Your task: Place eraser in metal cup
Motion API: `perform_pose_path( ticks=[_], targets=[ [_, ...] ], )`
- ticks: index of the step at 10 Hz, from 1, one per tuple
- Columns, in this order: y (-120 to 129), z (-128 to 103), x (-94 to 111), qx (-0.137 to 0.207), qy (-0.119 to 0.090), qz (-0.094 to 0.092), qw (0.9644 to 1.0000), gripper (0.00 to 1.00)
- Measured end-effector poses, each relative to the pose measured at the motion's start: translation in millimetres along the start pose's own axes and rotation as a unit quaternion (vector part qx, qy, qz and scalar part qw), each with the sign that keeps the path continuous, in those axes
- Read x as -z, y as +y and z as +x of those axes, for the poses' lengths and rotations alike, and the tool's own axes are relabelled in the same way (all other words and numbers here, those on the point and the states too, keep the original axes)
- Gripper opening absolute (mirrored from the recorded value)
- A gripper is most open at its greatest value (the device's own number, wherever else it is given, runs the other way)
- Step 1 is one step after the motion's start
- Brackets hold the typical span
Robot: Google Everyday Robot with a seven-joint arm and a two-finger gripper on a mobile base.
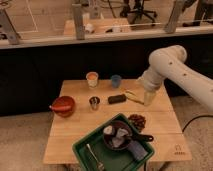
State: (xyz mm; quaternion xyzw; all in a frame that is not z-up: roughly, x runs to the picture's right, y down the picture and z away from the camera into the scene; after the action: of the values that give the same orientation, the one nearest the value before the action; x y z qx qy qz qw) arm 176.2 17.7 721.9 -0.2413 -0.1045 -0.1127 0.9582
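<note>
Camera view: the gripper [149, 98], whose opening cannot be told, hangs right of the eraser [117, 99], probably a light, stiff block best gripped across its narrow width.

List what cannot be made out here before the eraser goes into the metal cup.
All in the camera view:
- The gripper hangs over the right side of the table, to the right of the eraser. Its height above the pale wood is unclear.
- The metal cup: its inside is dark and too small to read.
- The arm: cut off by the right edge.
- The green tray: its near corner is cut off by the bottom edge.
</note>
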Motion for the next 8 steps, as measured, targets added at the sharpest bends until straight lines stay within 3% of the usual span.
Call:
perform_pose_path(
  ticks=[8],
  targets=[
    [-4.0,-2.2,-1.8,0.001,0.002,-0.002,1.0,0.8]
  ],
)
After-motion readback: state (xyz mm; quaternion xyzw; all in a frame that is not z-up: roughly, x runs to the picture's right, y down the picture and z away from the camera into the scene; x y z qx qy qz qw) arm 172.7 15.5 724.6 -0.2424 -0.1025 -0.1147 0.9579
